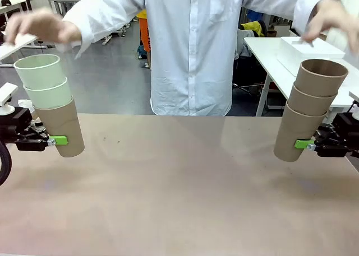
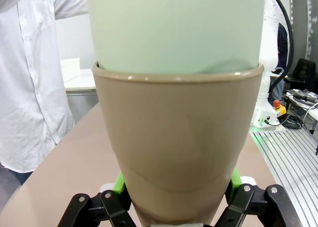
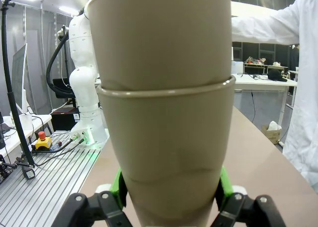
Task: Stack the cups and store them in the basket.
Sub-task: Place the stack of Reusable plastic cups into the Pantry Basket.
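Two stacks held, three high each

You had the left end effector (image 1: 60, 139) pinching a tan cup (image 1: 63, 127) with two mint cups (image 1: 42, 79) nested in it, over the left side of the table (image 1: 179, 200). Your right end effector (image 1: 302, 144) was clamped on the lowest of three nested tan cups (image 1: 311, 99) at the right side. Both stacks leaned outward, with a person's hands (image 1: 39, 25) above them

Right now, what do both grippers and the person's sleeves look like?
Left gripper and right gripper: black jointed metal, bright green pads. Person: white long-sleeved button shirt, sleeves loose and plain.
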Robot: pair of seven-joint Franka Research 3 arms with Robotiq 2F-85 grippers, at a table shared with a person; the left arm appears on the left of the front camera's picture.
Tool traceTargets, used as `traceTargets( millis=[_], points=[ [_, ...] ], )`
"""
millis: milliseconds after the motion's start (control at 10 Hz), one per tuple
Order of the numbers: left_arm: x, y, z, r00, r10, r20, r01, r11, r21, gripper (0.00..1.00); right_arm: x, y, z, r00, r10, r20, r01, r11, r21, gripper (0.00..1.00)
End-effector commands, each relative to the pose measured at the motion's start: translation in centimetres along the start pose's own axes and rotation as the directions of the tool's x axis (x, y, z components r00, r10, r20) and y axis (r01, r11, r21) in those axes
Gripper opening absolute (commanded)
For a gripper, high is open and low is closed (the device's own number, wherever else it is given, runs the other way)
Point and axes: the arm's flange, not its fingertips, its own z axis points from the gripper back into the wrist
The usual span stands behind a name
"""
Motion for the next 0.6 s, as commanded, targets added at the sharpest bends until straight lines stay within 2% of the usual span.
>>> traceTargets(
  millis=[0,500],
  points=[
    [0.5,0.1,0.03,1.0,-0.01,0.008,0.01,1.0,-0.001,0.84,0.45,-0.06,-0.05,1.0,0.006,0.006,-0.006,1.0,-0.004,0.85],
    [0.5,0.1,0.03,1.0,-0.01,0.008,0.01,1.0,-0.001,0.84,0.45,-0.06,-0.05,1.0,0.006,0.006,-0.006,1.0,-0.004,0.85]
  ],
)
